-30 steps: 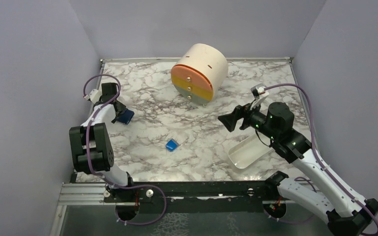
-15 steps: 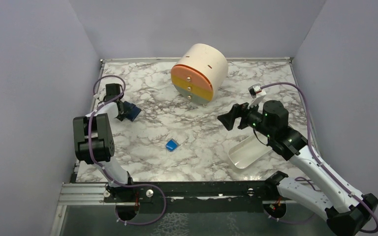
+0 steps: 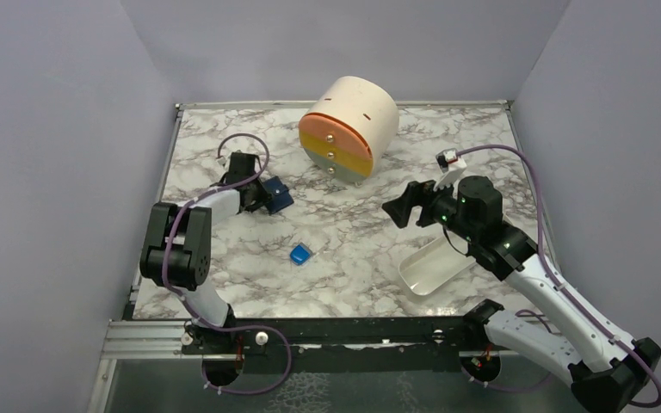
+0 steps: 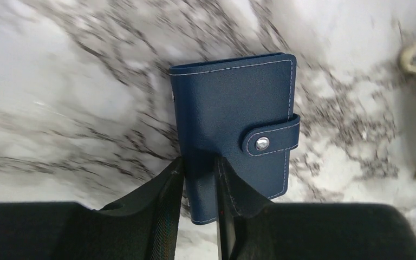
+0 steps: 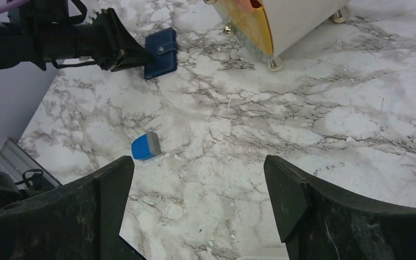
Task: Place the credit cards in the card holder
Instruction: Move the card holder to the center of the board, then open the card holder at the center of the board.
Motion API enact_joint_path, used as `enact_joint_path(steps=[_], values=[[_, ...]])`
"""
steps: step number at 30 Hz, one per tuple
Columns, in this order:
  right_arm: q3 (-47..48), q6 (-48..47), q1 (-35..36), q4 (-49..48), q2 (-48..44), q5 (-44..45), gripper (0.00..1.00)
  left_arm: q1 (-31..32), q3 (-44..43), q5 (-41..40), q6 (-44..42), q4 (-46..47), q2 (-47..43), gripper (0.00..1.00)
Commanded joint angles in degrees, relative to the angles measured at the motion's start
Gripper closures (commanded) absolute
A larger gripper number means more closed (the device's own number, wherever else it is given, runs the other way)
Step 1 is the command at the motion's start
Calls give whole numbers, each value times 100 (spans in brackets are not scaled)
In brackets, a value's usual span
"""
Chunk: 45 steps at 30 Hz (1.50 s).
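The card holder (image 3: 277, 195) is a closed dark navy wallet with a snapped tab, at mid-left of the marble table. It fills the left wrist view (image 4: 233, 119) and shows in the right wrist view (image 5: 161, 52). My left gripper (image 3: 264, 194) is shut on its near edge, the fingers (image 4: 168, 189) pressing on its cover. My right gripper (image 3: 398, 212) is open and empty, above the table right of centre, its jaws wide apart in the right wrist view (image 5: 197, 179). No credit cards show in any view.
A small bright blue block (image 3: 300, 254) lies near the middle, also in the right wrist view (image 5: 145, 146). A round cream drawer unit (image 3: 349, 127) with orange and yellow fronts stands at the back. A white oblong tray (image 3: 430, 268) lies under my right arm.
My left gripper has carried the card holder from the far left edge rightward toward the table's middle. My right gripper has barely moved.
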<state>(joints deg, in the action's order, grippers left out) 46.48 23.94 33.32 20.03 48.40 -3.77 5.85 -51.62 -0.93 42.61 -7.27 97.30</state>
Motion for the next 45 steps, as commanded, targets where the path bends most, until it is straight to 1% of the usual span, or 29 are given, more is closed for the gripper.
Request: enact_joint_path(steps=[1,5,9,11,16,18,23,28,31,34,38,41,45], values=[[101,101,25,179,-111,176,9,676,683,338,-325,-1110,287,72],[152,110,23,256,-100,145,9,1252,926,167,-345,-1109,96,72],[188,126,23,342,-72,185,9,1605,1093,402,-481,-942,-384,72],[191,156,19,379,-68,199,9,1612,1143,543,-604,-828,-694,70],[185,270,23,422,-99,61,10,1604,1101,363,-797,-702,-1302,54],[182,306,25,425,-118,11,11,1598,1109,311,-811,-614,-1385,50],[150,352,20,450,-201,-18,12,1580,1115,408,-833,-428,-1219,49],[90,348,25,484,-221,-43,12,1586,1287,833,-732,194,-1036,49],[98,350,25,545,-172,-63,14,1579,1352,1034,-630,386,-871,54],[87,378,25,570,-104,-120,15,1587,1352,1256,-543,478,-716,63],[69,461,25,533,29,-303,18,1594,1294,1542,-559,485,-760,85],[-3,581,25,395,177,-535,22,1598,1267,1769,-549,484,-1021,100],[-127,838,25,84,479,-939,30,1616,1271,2082,-392,589,-1486,100]])
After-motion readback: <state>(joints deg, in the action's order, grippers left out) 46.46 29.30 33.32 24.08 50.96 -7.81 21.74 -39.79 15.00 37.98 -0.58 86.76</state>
